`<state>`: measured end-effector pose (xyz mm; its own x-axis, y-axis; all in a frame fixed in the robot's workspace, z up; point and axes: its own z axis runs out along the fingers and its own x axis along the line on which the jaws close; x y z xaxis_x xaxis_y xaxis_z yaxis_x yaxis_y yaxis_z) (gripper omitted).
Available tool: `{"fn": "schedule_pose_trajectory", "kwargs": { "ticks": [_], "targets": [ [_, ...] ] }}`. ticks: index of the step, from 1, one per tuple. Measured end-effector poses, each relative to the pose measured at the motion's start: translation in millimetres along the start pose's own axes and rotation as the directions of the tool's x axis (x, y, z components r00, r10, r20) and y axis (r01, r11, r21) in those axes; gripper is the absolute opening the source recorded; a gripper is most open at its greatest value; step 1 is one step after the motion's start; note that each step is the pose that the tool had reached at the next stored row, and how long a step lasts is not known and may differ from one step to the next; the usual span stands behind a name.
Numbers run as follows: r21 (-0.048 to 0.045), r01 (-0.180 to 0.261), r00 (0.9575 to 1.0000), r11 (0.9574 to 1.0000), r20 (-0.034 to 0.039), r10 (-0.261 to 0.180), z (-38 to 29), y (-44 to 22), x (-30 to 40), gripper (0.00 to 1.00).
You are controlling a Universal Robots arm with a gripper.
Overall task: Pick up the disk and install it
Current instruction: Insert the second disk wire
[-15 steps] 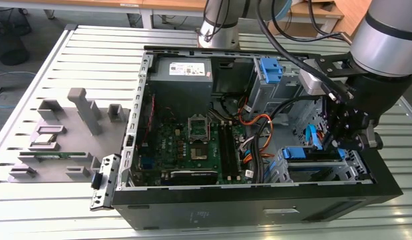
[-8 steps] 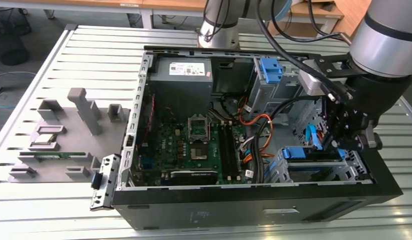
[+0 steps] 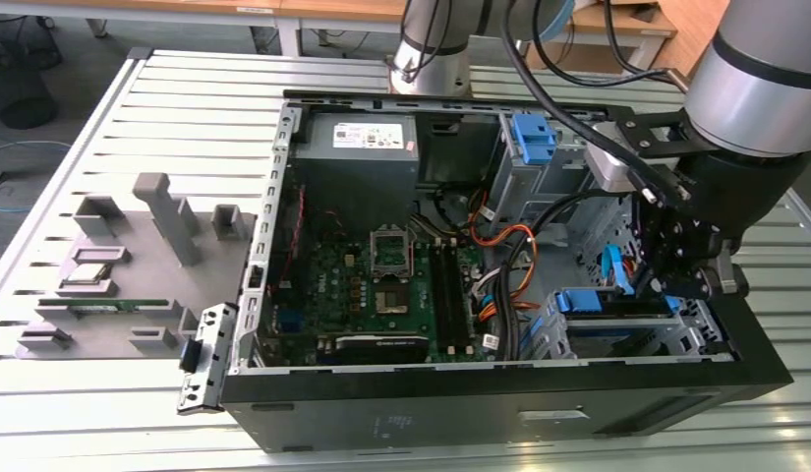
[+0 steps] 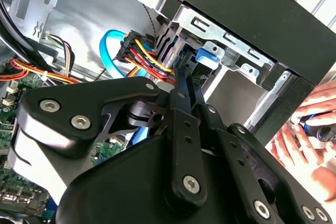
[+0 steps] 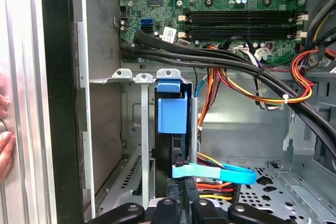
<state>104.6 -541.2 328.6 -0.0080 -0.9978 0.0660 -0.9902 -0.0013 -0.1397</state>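
We see grey parts tray (image 3: 117, 285) on slatted surface (image 3: 182, 98), well left of pincer (image 3: 680, 280). Open computer case (image 3: 510, 413) next. Disk (image 5: 172, 113) in blue carrier stands on edge in metal drive cage (image 5: 131, 77), just ahead of pincer. Arm (image 3: 773, 79) reaches down into case at exterior view's right. Pincer opening: almost closed. Person's hand (image 4: 310, 135) outside case.

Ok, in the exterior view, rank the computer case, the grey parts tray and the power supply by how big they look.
1. Computer case, by far the largest.
2. Grey parts tray, on the exterior view's left of the case.
3. Power supply, though it sits farther from the camera, which shrinks it somewhat.
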Motion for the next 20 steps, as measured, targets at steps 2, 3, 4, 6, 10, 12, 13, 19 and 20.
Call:
{"fn": "schedule_pose_trajectory", "kwargs": {
  "ticks": [2,3,4,6,10,12,13,19,20],
  "targets": [
    [0.0,0.0,1.0,1.0,-0.0001,0.0,0.0,0.0,0.0,0.16],
    [0.0,0.0,1.0,1.0,0.0001,0.0,0.2,0.0,0.0,0.16],
    [0.0,0.0,1.0,1.0,0.0001,0.0,0.4,0.1,0.0,0.16],
    [0.0,0.0,1.0,1.0,0.0002,0.0,0.9,0.1,-0.1,0.16],
    [0.0,0.0,1.0,1.0,0.0001,0.0,1.0,0.1,0.0,0.16],
    [0.0,0.0,1.0,1.0,0.001,0.0,1.3,0.2,-0.1,0.17],
    [0.0001,0.0,1.0,1.0,0.0009,0.0,1.4,0.2,-0.1,0.17],
    [0.0,0.0,1.0,1.0,0.0,0.0,-0.4,-0.1,0.0,0.24],
    [0.0,0.0,1.0,1.0,0.0002,0.0,-1.7,-0.2,0.1,0.24]
  ]
}}
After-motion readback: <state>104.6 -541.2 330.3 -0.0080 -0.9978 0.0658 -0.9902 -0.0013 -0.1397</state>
